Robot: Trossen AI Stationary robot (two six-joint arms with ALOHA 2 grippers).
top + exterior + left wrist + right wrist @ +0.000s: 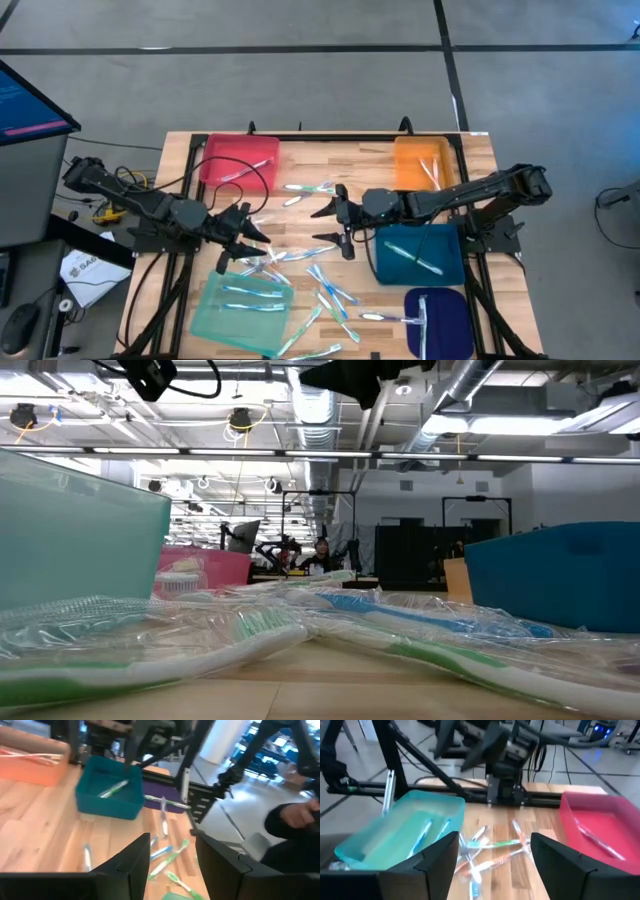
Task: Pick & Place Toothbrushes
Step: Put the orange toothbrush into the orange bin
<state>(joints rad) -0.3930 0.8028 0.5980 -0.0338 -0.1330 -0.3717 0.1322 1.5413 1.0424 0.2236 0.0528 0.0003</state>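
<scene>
On the wooden table [330, 165] — five trays around a central scatter of toothbrushes [325, 285]. Red tray [240, 160] at 11 o'clock, one brush inside; orange tray [425, 162] at 1 o'clock, holding brushes; dark teal tray [420, 255] at 4 o'clock, one green-and-white brush inside; purple tray [440, 320] at 5 o'clock, one brush across it; light green tray [240, 305] at 7 o'clock, a few brushes inside. Loose brushes, many in clear wrappers, lie from table centre toward 6 o'clock, with a few more near 12 o'clock between the red and orange trays. Left gripper [245, 235] — above the table at 9 o'clock of centre, just beyond the light green tray, fingers parted, nothing between them. Right gripper [335, 225] — near table centre, beside the dark teal tray, fingers spread, grasping nothing. The two grippers face each other across the scatter, apart.
</scene>
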